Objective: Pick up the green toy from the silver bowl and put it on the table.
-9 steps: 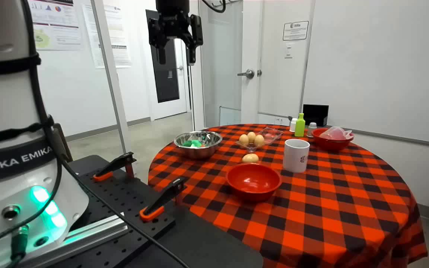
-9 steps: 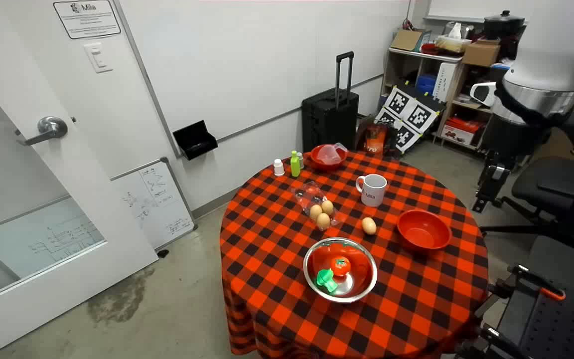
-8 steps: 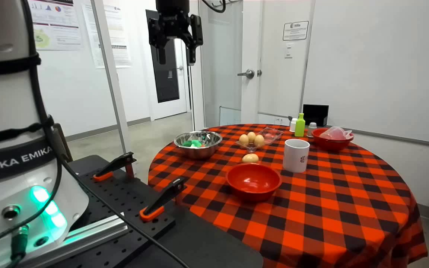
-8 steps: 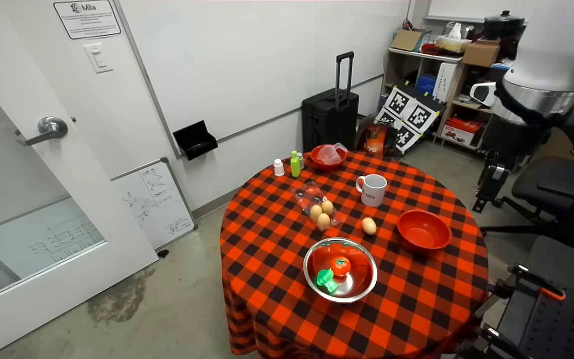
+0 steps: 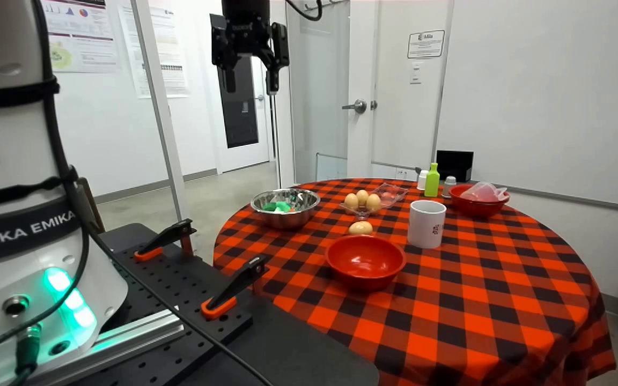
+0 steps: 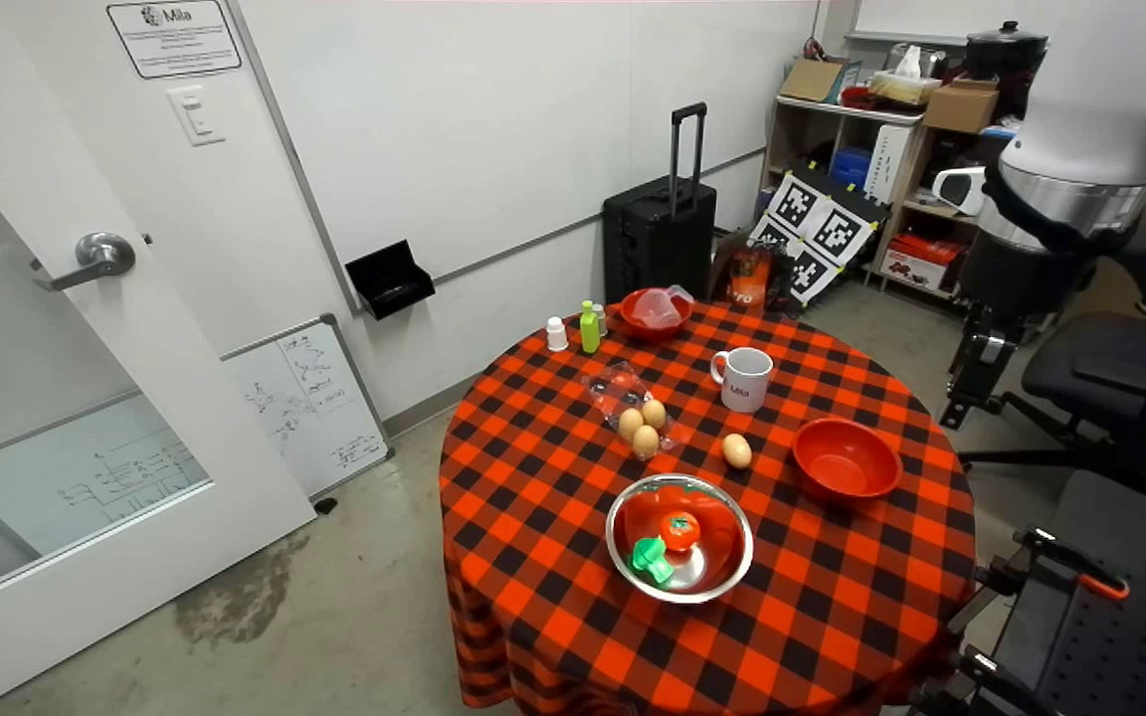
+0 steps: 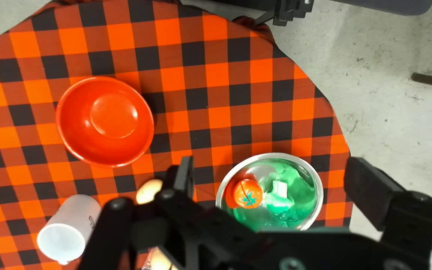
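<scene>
The small green toy [image 6: 652,560] lies in the silver bowl [image 6: 744,517], beside a red tomato toy [image 6: 679,531]. The bowl stands near the edge of the round checkered table [image 6: 533,497]. In an exterior view, the green toy [image 5: 281,207] shows over the rim of the silver bowl [image 5: 287,220]. My gripper [image 5: 250,88] is open and empty, well above the table; its fingers also show in an exterior view [image 6: 955,413]. In the wrist view, the bowl and green toy [image 7: 278,202] appear below, between the open fingers [image 7: 270,172]; the palm hides the bowl's near edge.
A red bowl [image 5: 365,262], a white mug [image 5: 427,224] and a loose egg [image 5: 360,228] stand near the silver bowl. Eggs in a clear carton [image 6: 644,428], a green bottle [image 6: 589,328], white shakers and another red bowl [image 6: 655,316] stand farther off. Clamps [image 5: 234,289] edge the robot's base.
My gripper has shifted slightly, a little to the left in both exterior views, still open. The toy, bowl and other objects have not moved.
</scene>
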### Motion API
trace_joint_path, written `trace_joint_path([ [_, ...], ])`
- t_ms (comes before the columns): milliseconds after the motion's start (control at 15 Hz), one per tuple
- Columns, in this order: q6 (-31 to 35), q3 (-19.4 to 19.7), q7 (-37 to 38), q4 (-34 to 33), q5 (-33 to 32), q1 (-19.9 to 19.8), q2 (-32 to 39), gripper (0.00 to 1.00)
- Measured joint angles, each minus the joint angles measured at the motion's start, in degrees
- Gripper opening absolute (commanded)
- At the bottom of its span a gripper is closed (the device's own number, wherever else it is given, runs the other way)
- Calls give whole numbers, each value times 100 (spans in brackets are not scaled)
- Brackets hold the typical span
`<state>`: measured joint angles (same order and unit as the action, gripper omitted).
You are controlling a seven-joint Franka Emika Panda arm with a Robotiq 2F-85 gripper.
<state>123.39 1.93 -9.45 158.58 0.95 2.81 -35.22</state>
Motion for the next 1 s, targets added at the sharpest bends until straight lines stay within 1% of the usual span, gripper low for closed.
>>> trace_joint_path([
  [133,62,-8,-1,-16,104,144,89,100],
  [333,467,-58,39,-27,305,299,427,100],
  [533,1066,-165,187,-48,465,350,939,100],
  [733,1772,-366,516,-111,493,353,1499,100],
  [1000,2506,-685,897,-430,466,370,2409,100],
])
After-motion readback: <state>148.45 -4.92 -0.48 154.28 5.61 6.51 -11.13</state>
